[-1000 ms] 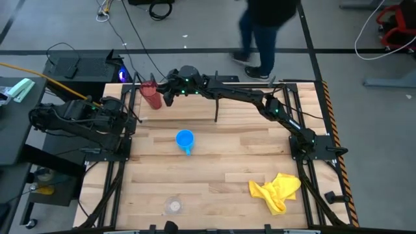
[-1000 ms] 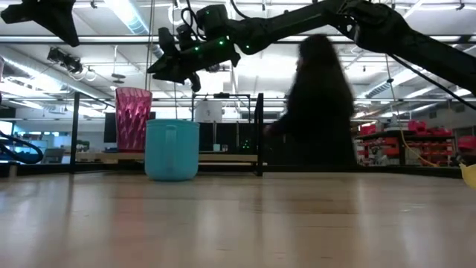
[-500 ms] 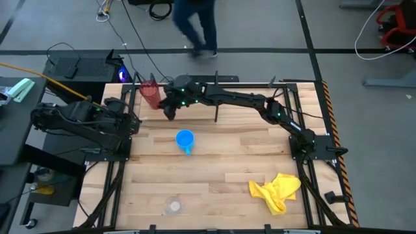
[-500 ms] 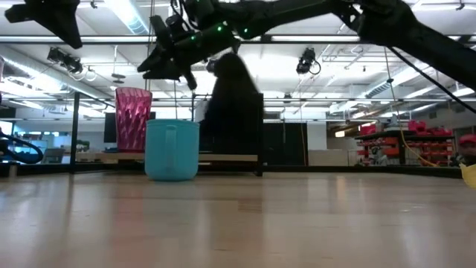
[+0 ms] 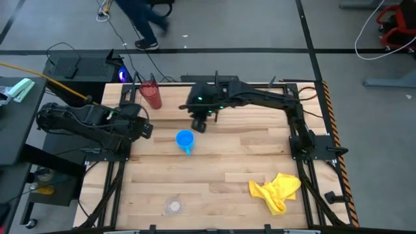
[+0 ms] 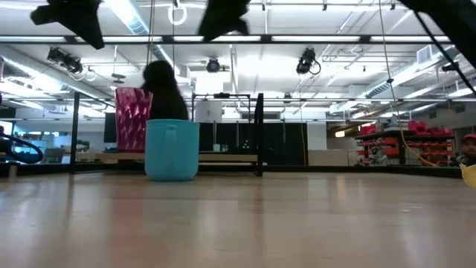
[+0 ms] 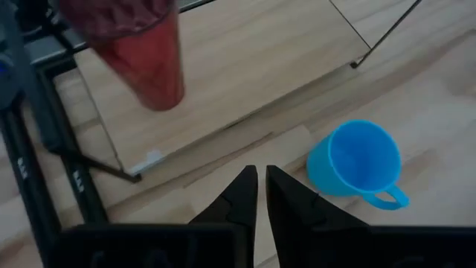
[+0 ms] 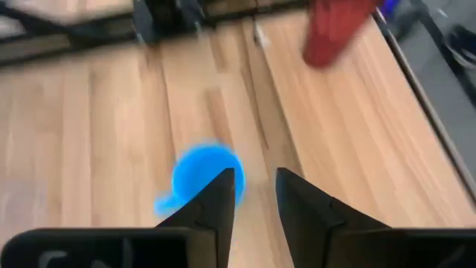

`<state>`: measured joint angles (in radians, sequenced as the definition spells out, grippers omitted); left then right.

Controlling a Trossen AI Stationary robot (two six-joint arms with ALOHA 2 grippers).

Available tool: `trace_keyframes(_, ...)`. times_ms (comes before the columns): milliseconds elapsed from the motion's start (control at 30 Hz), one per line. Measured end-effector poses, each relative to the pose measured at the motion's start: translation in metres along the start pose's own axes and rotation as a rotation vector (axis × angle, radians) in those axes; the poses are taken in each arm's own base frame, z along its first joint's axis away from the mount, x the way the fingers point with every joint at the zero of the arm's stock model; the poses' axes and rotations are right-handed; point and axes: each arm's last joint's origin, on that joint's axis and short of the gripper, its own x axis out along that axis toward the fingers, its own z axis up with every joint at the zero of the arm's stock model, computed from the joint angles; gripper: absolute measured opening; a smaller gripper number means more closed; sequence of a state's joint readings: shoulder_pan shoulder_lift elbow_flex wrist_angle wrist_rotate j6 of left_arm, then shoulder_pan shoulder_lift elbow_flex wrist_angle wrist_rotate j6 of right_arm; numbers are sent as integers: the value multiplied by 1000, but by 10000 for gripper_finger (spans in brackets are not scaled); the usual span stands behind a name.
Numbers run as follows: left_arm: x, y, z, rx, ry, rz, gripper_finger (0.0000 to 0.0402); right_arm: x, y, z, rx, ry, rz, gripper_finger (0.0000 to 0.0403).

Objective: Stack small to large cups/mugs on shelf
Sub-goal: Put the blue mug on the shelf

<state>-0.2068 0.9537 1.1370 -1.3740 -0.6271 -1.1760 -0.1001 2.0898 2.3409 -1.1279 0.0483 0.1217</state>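
The dark red tumbler (image 5: 152, 95) stands upright on the left end of the black wire shelf (image 5: 195, 107); it also shows in the low view (image 6: 133, 119). The blue cup (image 5: 185, 139) stands upright on the table in front of the shelf, handle toward the near edge. The clear cup (image 5: 172, 206) stands near the front edge. My right gripper (image 5: 198, 125) hovers open and empty above the table, just right of and beyond the blue cup (image 8: 197, 179). My left gripper (image 5: 148, 130) is shut and empty, left of the blue cup (image 7: 357, 160).
A crumpled yellow cloth (image 5: 276, 190) lies at the near right. The shelf's upright posts (image 6: 259, 134) stand at its ends. A person (image 5: 140, 19) walks on the floor beyond the table's far edge. Bare wood lies in the table's middle and right.
My right gripper has drawn away from the red tumbler, going up and toward the table's right and near side, and now hangs by the blue cup. My left gripper has reached right toward the blue cup. The tumbler stays on the shelf. The person has walked leftward behind the table.
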Motion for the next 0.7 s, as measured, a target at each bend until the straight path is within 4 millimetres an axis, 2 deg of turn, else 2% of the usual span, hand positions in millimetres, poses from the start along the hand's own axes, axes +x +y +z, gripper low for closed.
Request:
trace_keyframes(233,25,-23,10,44,75,-11,42,-66,13,-25,29,94,-189,106)
trace_keyframes(400,47,-36,22,84,117,-34,51,-101,24,-40,66,112,-270,106)
trace_keyframes(567,70,-45,31,131,199,-84,59,-118,34,-60,98,141,-306,106)
trace_keyframes(700,89,-52,37,163,252,-119,66,-121,35,-90,159,203,-327,106)
